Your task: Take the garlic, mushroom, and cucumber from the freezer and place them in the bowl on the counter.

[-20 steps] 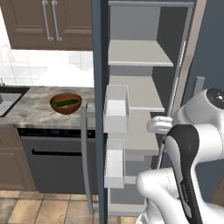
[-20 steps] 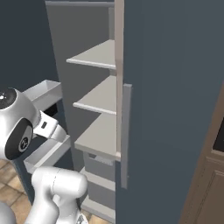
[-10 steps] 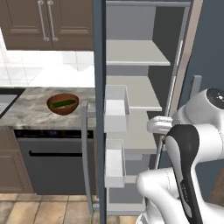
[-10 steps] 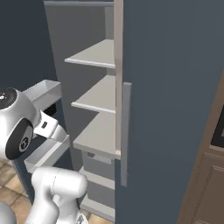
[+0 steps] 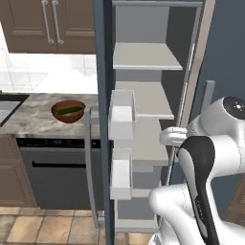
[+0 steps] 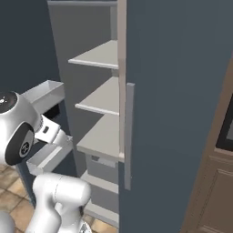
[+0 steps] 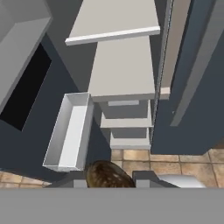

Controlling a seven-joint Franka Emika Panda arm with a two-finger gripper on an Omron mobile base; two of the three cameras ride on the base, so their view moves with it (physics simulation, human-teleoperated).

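A: Where's your load? Check the hand view: the mushroom [image 7: 109, 174], a speckled tan-brown lump, sits pinched between your fingers [image 7: 146, 178], out in front of the open freezer [image 5: 143, 95].

B: And the drop point?

A: The bowl [image 5: 69, 111] sits on the counter [image 5: 33, 117], well to your left, beyond the freezer door. Glossy reddish wood, round. The cucumber [image 5: 68, 111], smooth and dark green, already lies across its inside.

B: So the move?

A: My read: carry left past the white door bins [image 5: 121, 122] and come down over the bowl. The freezer shelves [image 6: 98, 57] look flat, pale grey and bare from here. I can't spot garlic anywhere.
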